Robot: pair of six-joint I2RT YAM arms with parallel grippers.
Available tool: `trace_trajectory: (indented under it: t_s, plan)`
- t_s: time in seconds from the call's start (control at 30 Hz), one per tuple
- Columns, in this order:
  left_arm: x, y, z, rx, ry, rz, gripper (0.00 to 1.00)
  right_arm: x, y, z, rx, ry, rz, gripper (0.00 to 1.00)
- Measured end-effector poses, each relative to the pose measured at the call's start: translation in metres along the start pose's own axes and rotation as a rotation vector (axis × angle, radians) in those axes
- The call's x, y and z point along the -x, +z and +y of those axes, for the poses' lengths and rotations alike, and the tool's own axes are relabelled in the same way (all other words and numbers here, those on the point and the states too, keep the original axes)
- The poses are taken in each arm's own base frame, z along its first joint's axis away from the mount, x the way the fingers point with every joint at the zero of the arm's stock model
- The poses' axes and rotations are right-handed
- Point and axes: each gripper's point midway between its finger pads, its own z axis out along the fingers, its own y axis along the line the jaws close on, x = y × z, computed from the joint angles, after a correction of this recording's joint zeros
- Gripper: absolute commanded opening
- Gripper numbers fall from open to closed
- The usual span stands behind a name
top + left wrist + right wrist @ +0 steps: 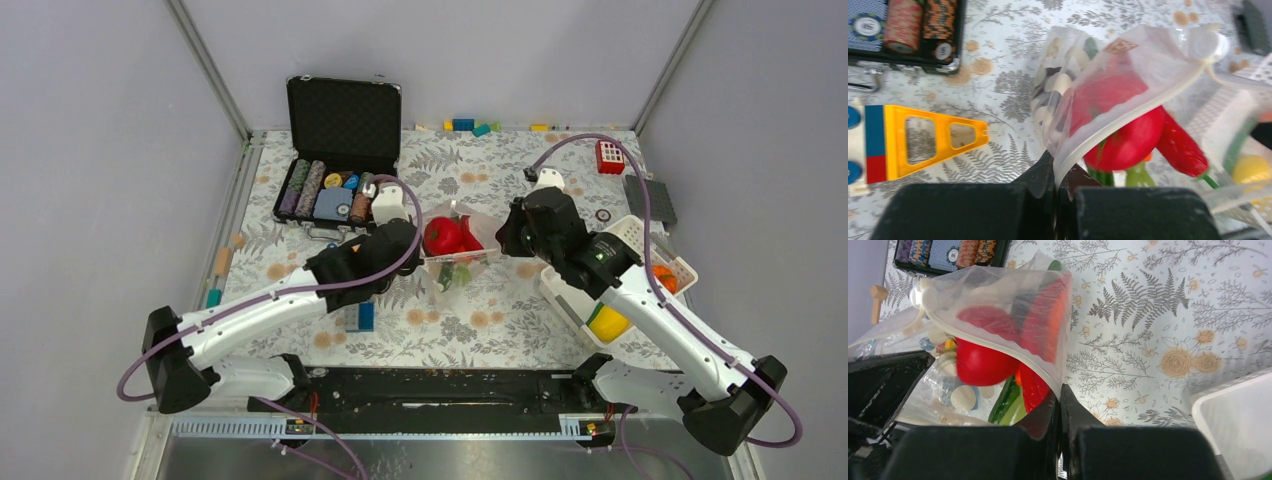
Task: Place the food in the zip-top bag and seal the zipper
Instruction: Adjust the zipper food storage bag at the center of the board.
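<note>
- Left gripper fills the bottom of its own view, black fingers clenched on the rim of the bag.
- Right gripper is clamped the same way on the rim at the far side, so the bag hangs between the two arms over the middle of the table.
- We see the zipper as a pale strip curving from one pinch toward the other. Its two sides stand apart and the mouth gapes.
- A tomato sits at the mouth, bulging past the strip. A chili lies against it and green pods sit below.
- A white basket stands just right of the bag, with a yellow piece and an orange piece in it.
- An open case of poker chips sits close by, behind and left of the bag.
- Our reading: loading is partly done and sealing has not begun.
- Next, we judge, the tomato must drop deeper so the strip can meet. The basket pieces need a free gripper, and both are now occupied.
- Risk: pulling the rim taut may tip the tomato out.
</note>
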Motion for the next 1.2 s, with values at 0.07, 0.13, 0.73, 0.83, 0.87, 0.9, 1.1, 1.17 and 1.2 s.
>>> trace_trajectory:
  t_s: [0.07,0.13,0.73,0.83,0.87,0.9,1.1,1.17,1.2]
  plan:
    - [0.002,0.003,0.004,0.051,0.025,-0.001,0.00,0.005,-0.004,0.000,-0.004,-0.022,-0.010,0.00]
    - [-0.002,0.007,0.007,0.089,0.057,0.014,0.00,0.010,-0.007,0.003,0.006,-0.042,-0.018,0.00]
    - [-0.039,0.019,0.000,-0.017,0.177,0.134,0.00,0.000,0.010,0.014,0.015,-0.113,0.062,0.75]
    - [-0.040,0.020,-0.002,-0.031,0.161,0.128,0.00,-0.001,0.008,0.007,-0.017,-0.118,0.060,0.99]
    - [-0.040,0.019,-0.003,-0.036,0.152,0.124,0.00,0.001,0.006,0.002,-0.034,-0.120,0.049,1.00]
    - [-0.039,0.019,-0.004,-0.044,0.143,0.118,0.00,0.003,0.003,0.000,-0.041,-0.114,0.041,1.00]
    - [-0.039,0.018,-0.010,-0.079,0.113,0.108,0.00,0.029,-0.026,-0.057,-0.178,0.002,-0.088,1.00]
    - [-0.038,0.018,-0.013,-0.092,0.104,0.108,0.00,0.037,-0.037,-0.095,-0.278,0.082,-0.139,1.00]
    - [-0.038,0.018,-0.014,-0.098,0.102,0.108,0.00,0.038,-0.040,-0.112,-0.331,0.112,-0.153,1.00]
